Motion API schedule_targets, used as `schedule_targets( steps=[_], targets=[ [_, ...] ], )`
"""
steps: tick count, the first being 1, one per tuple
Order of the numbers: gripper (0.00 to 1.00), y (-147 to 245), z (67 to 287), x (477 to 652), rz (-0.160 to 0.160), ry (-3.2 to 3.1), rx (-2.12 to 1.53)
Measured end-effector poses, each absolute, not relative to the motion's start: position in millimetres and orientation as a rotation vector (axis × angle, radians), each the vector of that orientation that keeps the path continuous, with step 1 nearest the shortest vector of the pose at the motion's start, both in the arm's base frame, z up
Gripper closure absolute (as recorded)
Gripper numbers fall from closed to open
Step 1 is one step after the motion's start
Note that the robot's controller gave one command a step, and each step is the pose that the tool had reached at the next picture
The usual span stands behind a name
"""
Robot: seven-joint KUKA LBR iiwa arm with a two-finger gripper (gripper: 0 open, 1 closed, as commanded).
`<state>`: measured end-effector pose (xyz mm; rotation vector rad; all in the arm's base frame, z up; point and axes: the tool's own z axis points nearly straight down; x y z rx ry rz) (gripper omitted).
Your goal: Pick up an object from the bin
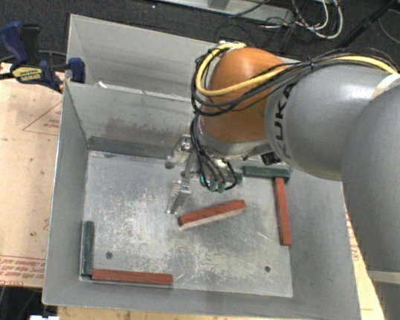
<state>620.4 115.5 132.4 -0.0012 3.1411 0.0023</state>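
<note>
Arm (357, 120) is in from the right, with the orange wrist cover (237, 93) and its cable loops hanging over the back-centre of the bin (70, 172). Pincer (176, 203) points down at the bin floor, roughly mid-bin and slightly left of centre. Can't tell from here whether it's open or closed, and I see nothing in it.

Nearest thing is the tilted red-brown bar (211, 214), flat on the floor in the middle of the bin. Its left end is lower and its right end is angled up toward the back. The pincer tip sits just beside that left end, on its upper-left side. Can't tell whether they touch.

Other loose items, all flat on the floor:
- Long red-brown bar (283, 211) near the right wall, running almost front to back, well clear of the pincer.
- Dark green bar (267, 172) lies crosswise at the top end of that one, partly under the wrist.
- Front red-brown bar (132, 277) lies along the front edge, left of centre.
- Grey-green bar (86, 248) is in the front-left corner, running front to back. Its lower end is just beside the left end of the front red-brown bar, making an L.
</note>
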Motion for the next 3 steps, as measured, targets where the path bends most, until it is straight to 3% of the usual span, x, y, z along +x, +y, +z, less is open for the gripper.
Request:
schedule_targets(
  steps=[1, 2, 3],
  targets=[
    [1.0, 55.3, 78.6, 594.3, 0.007, 3.116, -0.31],
    [1.0, 55.3, 78.6, 594.4, 0.008, 3.116, -0.31],
    [1.0, 41.3, 225.9, 594.0, 0.002, 3.125, -0.279]
  ],
)
